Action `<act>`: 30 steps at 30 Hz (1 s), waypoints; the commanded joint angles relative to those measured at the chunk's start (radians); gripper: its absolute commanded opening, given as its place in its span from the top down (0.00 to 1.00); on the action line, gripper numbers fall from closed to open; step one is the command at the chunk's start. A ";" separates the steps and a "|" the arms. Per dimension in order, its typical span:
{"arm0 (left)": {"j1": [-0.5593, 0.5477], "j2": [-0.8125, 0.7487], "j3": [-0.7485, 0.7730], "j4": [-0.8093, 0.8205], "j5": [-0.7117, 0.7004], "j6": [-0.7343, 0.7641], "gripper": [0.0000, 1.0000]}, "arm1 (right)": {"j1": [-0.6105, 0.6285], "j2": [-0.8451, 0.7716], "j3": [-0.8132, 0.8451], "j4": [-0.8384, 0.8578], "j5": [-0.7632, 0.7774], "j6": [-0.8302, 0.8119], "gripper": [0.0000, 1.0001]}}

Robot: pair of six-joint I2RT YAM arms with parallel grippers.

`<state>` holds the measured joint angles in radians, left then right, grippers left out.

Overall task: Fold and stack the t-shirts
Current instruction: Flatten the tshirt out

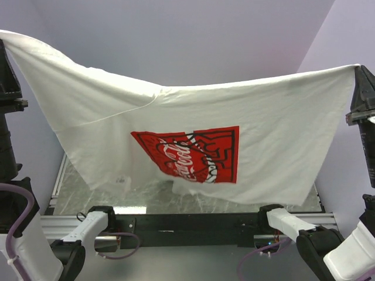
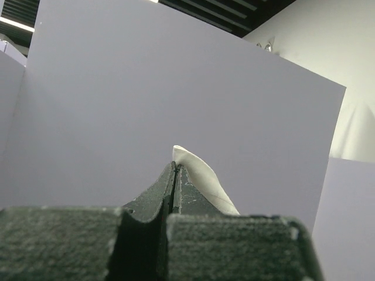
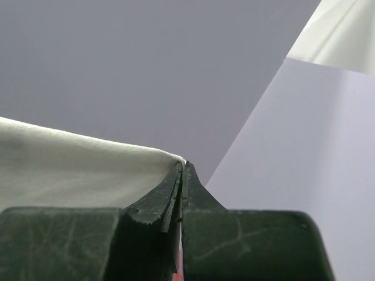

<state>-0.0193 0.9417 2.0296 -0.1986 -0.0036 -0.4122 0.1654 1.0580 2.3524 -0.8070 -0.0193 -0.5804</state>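
A white t-shirt (image 1: pixel 275 134) with a red square Coca-Cola print (image 1: pixel 190 153) hangs spread wide in the air above the table, sagging in the middle. My left gripper (image 1: pixel 4 41) is raised at the top left, shut on one corner of it; a small white fold of the t-shirt (image 2: pixel 202 175) pokes out past the left gripper (image 2: pixel 175 167) there. My right gripper (image 1: pixel 358 69) is raised at the right edge, shut on the other corner. In the right wrist view the t-shirt (image 3: pixel 70 170) stretches leftward from the right gripper (image 3: pixel 183 165). The shirt's lower hem hangs just above the table.
The grey marbled table top (image 1: pixel 117 196) shows below the hanging cloth, framed by a metal rail (image 1: pixel 187 219) at the near edge. Lilac wall panels (image 1: pixel 176 35) close off the back and sides. Both arm bases sit along the near rail.
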 commanded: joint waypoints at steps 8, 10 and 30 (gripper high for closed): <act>0.002 0.101 -0.176 0.056 0.016 0.006 1.00 | -0.006 0.063 -0.214 0.130 0.033 -0.019 1.00; 0.002 0.132 -0.267 0.071 0.019 0.012 1.00 | -0.006 0.079 -0.319 0.175 0.024 -0.015 1.00; 0.010 1.080 -0.366 0.268 0.007 0.044 1.00 | 0.036 1.101 -0.350 0.410 0.016 -0.027 1.00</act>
<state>-0.0143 2.0155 1.4822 0.0113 0.0025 -0.3843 0.1848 2.1311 1.8088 -0.3923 -0.0639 -0.5915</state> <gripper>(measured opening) 0.012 0.009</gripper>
